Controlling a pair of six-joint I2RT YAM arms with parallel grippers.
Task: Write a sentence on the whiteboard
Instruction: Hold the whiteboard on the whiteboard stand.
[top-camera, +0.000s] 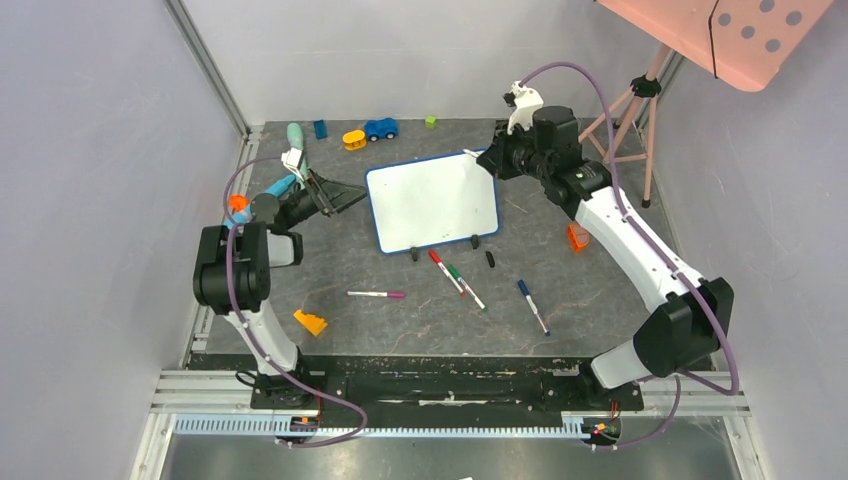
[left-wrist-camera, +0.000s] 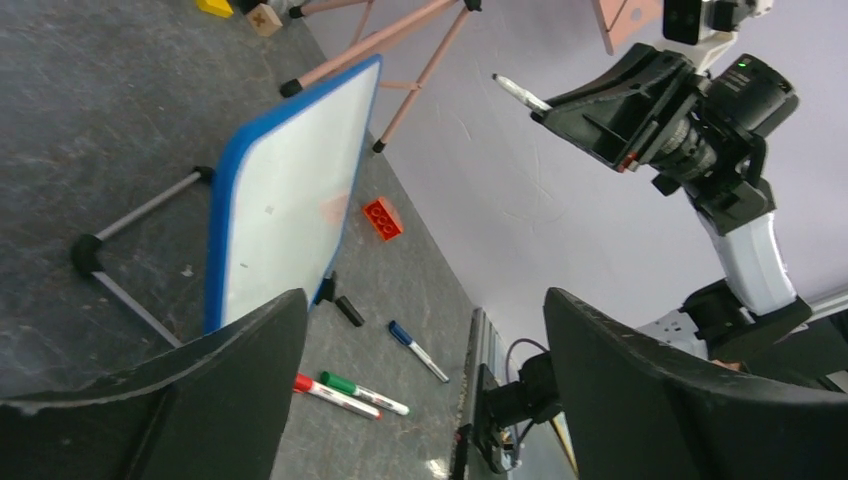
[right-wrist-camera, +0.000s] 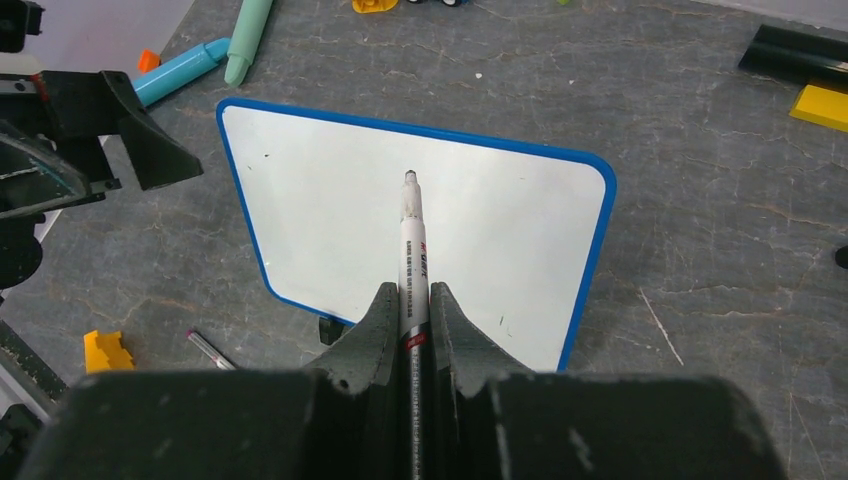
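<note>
Right jaws clenched on a black marker (right-wrist-camera: 412, 240), held over the whiteboard (top-camera: 432, 205).

The board stands propped at a slant on two black feet mid-bench (top-camera: 420, 330), its face plain white. The black marker's tip points at the board near its far right corner, clear of the surface. The left jaws hang released, spread wide, just left of the board. A red marker (top-camera: 445, 272), a green marker (top-camera: 467, 288) and a blue marker (top-camera: 532, 305) lie in front of the feet.
</note>
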